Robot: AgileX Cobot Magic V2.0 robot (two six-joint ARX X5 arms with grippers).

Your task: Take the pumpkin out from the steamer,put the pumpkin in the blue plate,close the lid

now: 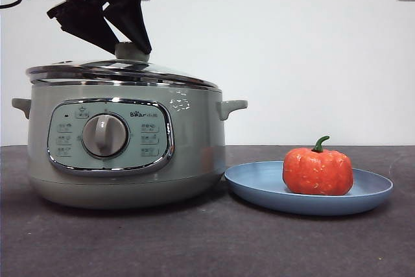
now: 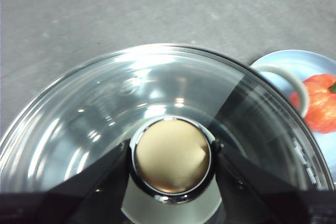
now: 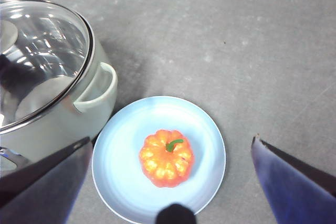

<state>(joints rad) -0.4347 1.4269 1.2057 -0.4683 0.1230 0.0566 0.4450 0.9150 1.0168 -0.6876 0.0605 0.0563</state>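
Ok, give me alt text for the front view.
A black left gripper grips the lid's knob atop the sage-green steamer on a dark table. Beside it, a pumpkin sits on the blue plate.

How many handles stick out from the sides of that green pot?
2: one handle on the steamer toward the blue plate, the other handle on the opposite side.
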